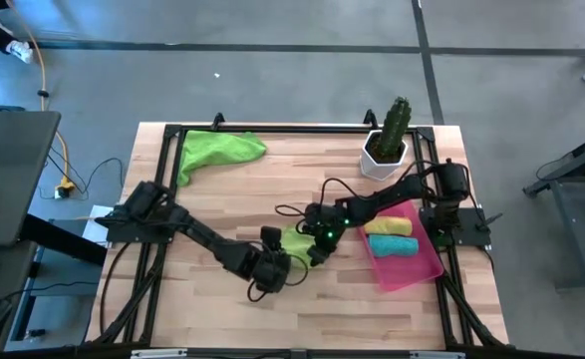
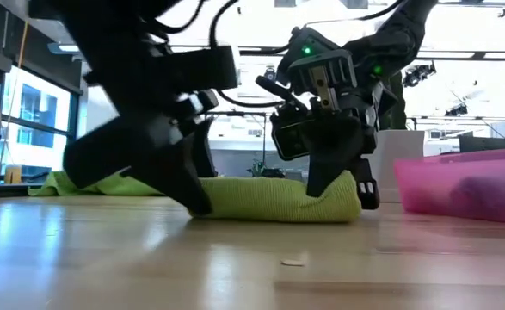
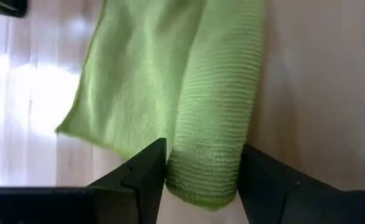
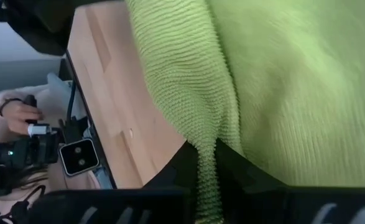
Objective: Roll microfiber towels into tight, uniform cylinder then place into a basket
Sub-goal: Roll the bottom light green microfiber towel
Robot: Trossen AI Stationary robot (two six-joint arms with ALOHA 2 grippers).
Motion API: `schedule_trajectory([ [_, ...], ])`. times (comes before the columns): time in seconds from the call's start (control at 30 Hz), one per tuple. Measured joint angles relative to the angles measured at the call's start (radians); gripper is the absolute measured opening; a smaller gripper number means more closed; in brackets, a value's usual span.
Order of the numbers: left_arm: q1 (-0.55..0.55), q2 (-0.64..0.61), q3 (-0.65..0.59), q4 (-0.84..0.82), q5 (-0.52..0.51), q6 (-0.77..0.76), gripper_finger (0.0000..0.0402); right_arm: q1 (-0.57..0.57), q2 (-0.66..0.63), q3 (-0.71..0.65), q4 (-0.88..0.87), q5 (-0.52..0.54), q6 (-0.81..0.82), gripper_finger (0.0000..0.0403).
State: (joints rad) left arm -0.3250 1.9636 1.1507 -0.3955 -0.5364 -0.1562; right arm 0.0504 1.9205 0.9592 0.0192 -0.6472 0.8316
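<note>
Wooden table (image 1: 222, 309): rolled lime towel (image 2: 278, 198) lies flat beside basket (image 1: 417, 271), long axis toward it. Left gripper (image 3: 201, 177) straddles roll end; right gripper (image 4: 207, 162) pinches towel edge.

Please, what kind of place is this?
Probably a robotics lab or workshop: two robot arms are mounted on a wooden table, cables run over a grey concrete floor, and large windows show behind.

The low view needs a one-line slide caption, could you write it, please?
Both end effectors, left and right, grip a rolled lime green towel beside the pink basket.
</note>
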Motion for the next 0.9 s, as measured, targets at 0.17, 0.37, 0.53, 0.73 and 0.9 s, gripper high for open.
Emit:
schedule_trajectory([
  [0.17,0.057,-0.006,0.002,0.004,0.228,0.037,0.0163,0.015,0.0,0.001,-0.008,0.027,-0.077,0.0017],
  [0.37,0.11,-0.008,0.005,0.013,0.567,-0.033,0.0106,0.018,-0.002,0.002,-0.022,0.075,-0.24,0.0026],
  [0.53,0.125,-0.004,0.004,0.015,0.75,-0.168,0.0028,0.009,-0.017,0.004,-0.026,0.08,-0.368,0.0082],
  [0.73,0.126,-0.002,0.001,0.005,0.789,-0.276,0.0025,0.004,-0.089,0.003,-0.043,0.101,-0.648,0.0148],
  [0.9,0.135,-0.002,-0.021,0.016,0.807,-0.297,0.0029,0.081,-0.151,0.003,-0.076,0.218,-0.885,0.0164],
])
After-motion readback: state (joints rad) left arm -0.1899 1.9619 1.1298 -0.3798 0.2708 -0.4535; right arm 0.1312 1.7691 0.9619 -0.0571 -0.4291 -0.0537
